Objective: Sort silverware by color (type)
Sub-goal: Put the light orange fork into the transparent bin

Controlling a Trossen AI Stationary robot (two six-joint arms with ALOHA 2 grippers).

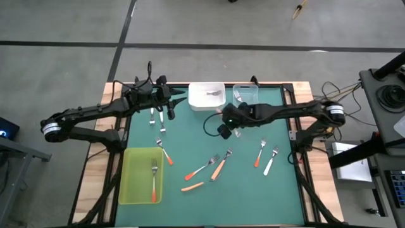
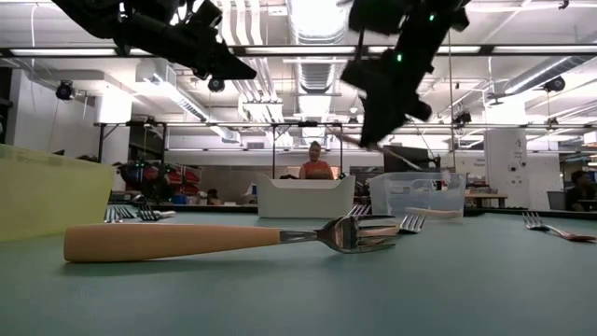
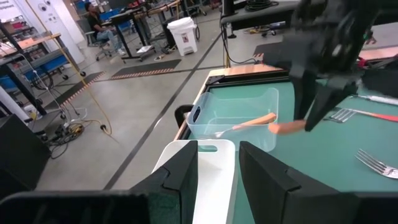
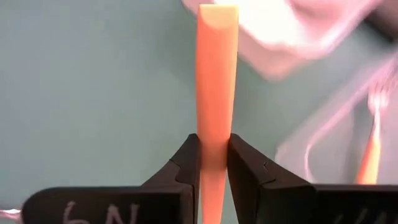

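Note:
My right gripper [image 1: 226, 130] hangs above the middle of the green mat, shut on a light orange fork [image 4: 216, 74] that it holds in the air. Other silverware lies on the mat: white-handled forks [image 1: 158, 119] at the far left, red-orange and light orange forks [image 1: 210, 168] in the middle, and two more [image 1: 266, 158] at the right. A red-orange fork [image 1: 154, 180] lies in the yellow-green tray [image 1: 130, 190]. A light orange fork [image 3: 244, 124] lies in the clear tray [image 1: 245, 94]. My left gripper [image 3: 217, 177] hovers part open just left of the white tray [image 1: 206, 96]. My right gripper pinches the fork's light orange handle [image 4: 214, 146] between its two fingers. The handle runs along the fingers and its blunt free end [image 3: 285, 127] sticks out past the fingertips. The fingers slant down from above. The fork is clear of the mat; its tines show on the far side of the gripper.
A light orange fork [image 2: 215, 240] lies close to the low camera. The wooden table edge [image 1: 95, 164] frames the mat. A cable loop [image 1: 209, 123] hangs by my right arm. A person [image 2: 317, 163] sits in the room beyond.

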